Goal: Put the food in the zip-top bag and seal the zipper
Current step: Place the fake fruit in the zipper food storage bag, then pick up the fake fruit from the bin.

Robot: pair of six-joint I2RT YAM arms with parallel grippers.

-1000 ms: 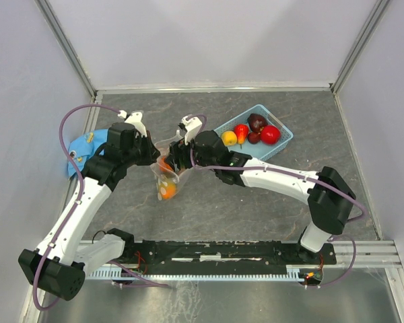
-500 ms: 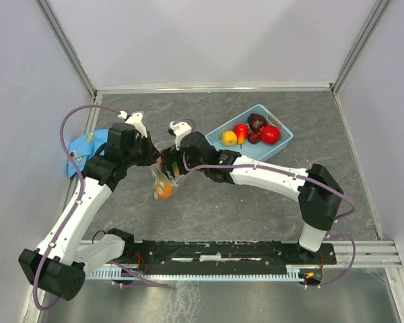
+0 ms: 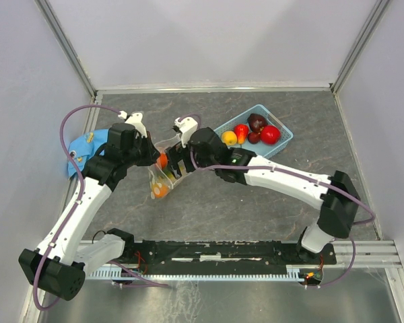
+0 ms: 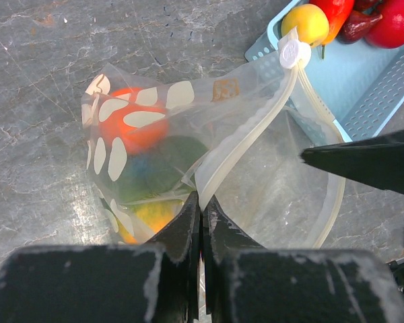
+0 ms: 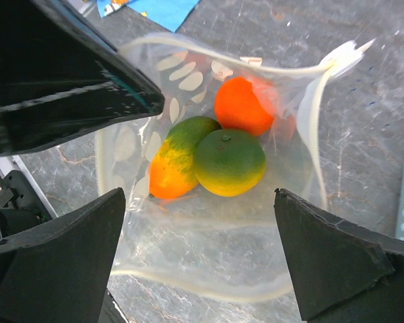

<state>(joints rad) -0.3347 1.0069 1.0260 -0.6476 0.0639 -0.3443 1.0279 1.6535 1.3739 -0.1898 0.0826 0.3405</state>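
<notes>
The clear zip-top bag [image 3: 160, 176] hangs open between my arms. My left gripper [image 4: 202, 208] is shut on its zipper [image 4: 252, 134] edge and holds the mouth up. Inside lie an orange fruit [image 5: 242, 104], a green-yellow fruit [image 5: 229, 161] and a green-orange mango [image 5: 175, 165]. My right gripper [image 5: 198, 256] is open and empty, its fingers [image 5: 330, 259] spread over the bag's mouth; in the top view it [image 3: 177, 160] is at the bag's right side. More food sits in the blue basket [image 3: 277, 145]: a yellow fruit [image 3: 229, 138], a red pepper [image 3: 241, 132], a dark maroon one [image 3: 257, 122] and a red tomato [image 3: 270, 134].
A blue patterned cloth [image 3: 83, 149] lies at the table's left edge under the left arm. Grey walls with metal frame posts close in the table at left, back and right. A black rail [image 3: 209, 252] runs along the near edge.
My right gripper has moved slightly back right from the bag's mouth, open and empty. A green-yellow fruit now lies in the bag. The left gripper keeps its hold on the bag edge.
</notes>
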